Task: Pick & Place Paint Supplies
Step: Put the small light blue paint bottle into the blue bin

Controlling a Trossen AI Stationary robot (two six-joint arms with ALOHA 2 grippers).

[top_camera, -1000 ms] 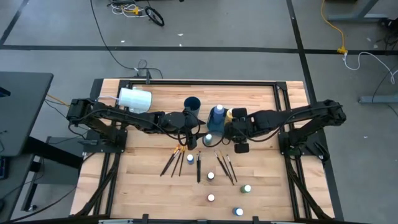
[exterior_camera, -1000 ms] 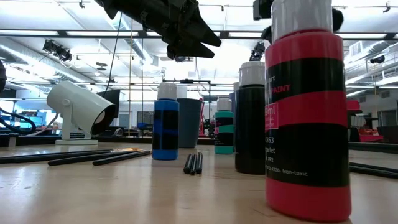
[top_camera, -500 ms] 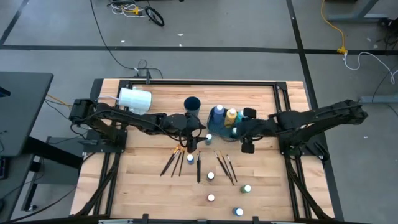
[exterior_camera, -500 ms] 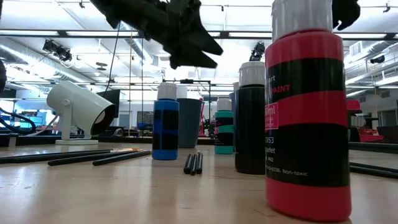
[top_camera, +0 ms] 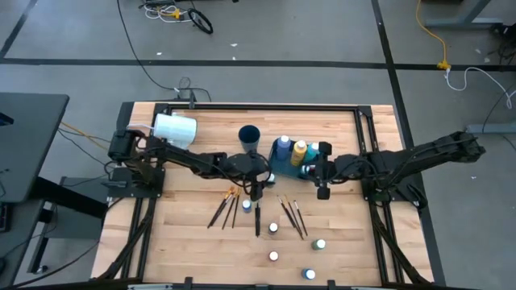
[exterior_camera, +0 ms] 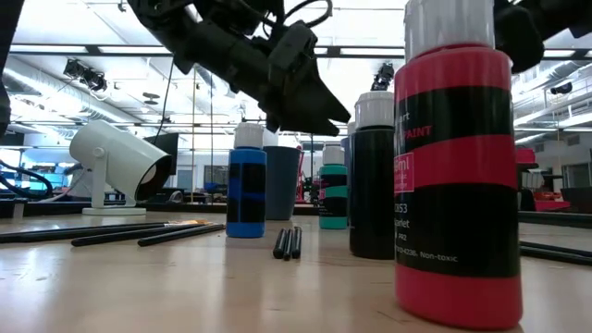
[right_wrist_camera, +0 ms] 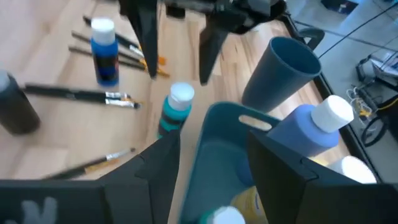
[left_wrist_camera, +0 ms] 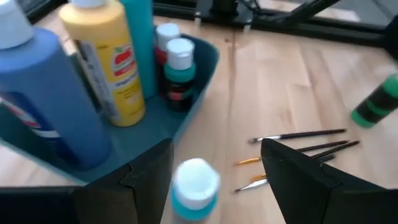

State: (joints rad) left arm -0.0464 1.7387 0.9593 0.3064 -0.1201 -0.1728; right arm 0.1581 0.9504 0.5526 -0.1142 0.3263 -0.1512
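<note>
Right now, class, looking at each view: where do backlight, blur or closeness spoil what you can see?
Low view: bright ceiling lights backlight the left gripper into a silhouette, and the close red bottle looms oversized. Left wrist view: the teal bottle between the open jaws is blurred. Right wrist view: the blue bin is soft up close.

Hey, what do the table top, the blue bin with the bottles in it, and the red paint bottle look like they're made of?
Table top: wood, likely butcher block; pale strips with visible grain, low sheen.
Blue bin: probably moulded plastic; smooth, even teal-blue walls with a rounded rim, matte.
Red paint bottle: looks like plastic, slightly glossy, with a white cap and a black-banded printed label.
</note>
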